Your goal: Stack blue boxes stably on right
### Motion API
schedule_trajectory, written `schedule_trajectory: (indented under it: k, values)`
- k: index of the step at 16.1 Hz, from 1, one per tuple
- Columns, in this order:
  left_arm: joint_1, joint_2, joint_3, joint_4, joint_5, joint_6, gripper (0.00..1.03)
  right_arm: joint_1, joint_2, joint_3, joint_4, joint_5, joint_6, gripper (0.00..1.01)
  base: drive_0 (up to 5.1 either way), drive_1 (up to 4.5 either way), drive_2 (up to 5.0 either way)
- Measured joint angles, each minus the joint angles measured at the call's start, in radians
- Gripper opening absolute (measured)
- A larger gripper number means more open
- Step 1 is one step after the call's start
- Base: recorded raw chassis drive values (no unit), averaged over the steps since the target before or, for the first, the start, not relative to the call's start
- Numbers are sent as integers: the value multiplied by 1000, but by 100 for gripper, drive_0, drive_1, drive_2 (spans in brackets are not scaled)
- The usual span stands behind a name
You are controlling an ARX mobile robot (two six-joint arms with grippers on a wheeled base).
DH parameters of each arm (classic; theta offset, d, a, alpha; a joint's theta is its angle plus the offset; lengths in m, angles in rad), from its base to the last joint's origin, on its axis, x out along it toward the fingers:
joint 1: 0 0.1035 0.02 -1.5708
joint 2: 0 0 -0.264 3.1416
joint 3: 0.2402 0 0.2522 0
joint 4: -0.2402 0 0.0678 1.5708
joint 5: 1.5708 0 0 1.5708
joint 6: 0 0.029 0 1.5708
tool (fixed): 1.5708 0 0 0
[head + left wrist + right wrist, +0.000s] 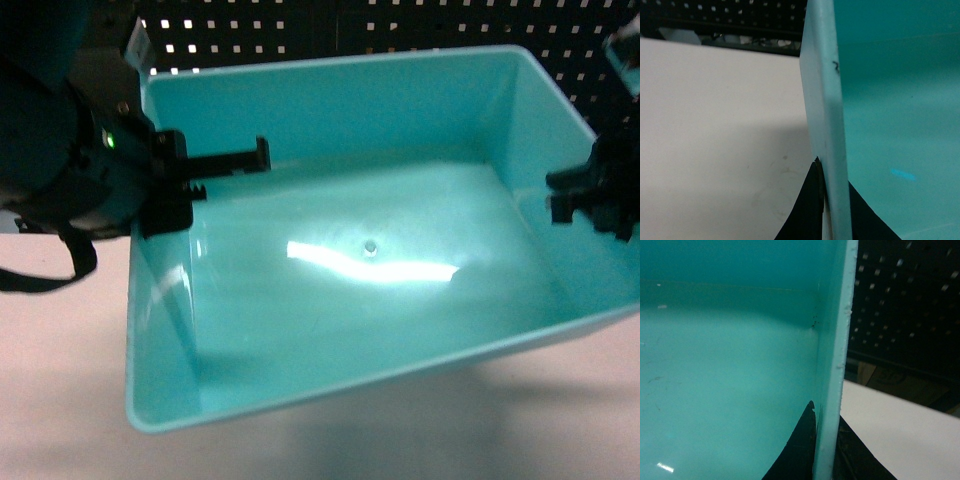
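Head view: tub (400, 200) held up between both grippers, left gripper (205, 175) clamped on left wall, right gripper (575, 195) clamped on right wall.

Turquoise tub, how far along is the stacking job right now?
Done: both end effectors, left and right, clamp opposite rims of the turquoise tub. In hand: it appears lifted, tilted above the table. Left: setting it on the other blue box, which no view shows.
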Motion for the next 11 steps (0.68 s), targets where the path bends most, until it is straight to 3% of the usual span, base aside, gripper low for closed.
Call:
schedule_trajectory:
  k: [5, 8, 11]
  values:
    - [20, -142, 89, 15, 31, 77, 2, -14, -167, 92, -33, -13, 41, 7, 0, 0, 0]
    - [23, -209, 81, 106, 50, 138, 2, -19, -284, 96, -33, 1, 45, 7, 0, 0, 0]
    - [22, -216, 77, 98, 50, 149, 2, -19, -271, 95, -43, 1, 53, 7, 0, 0, 0]
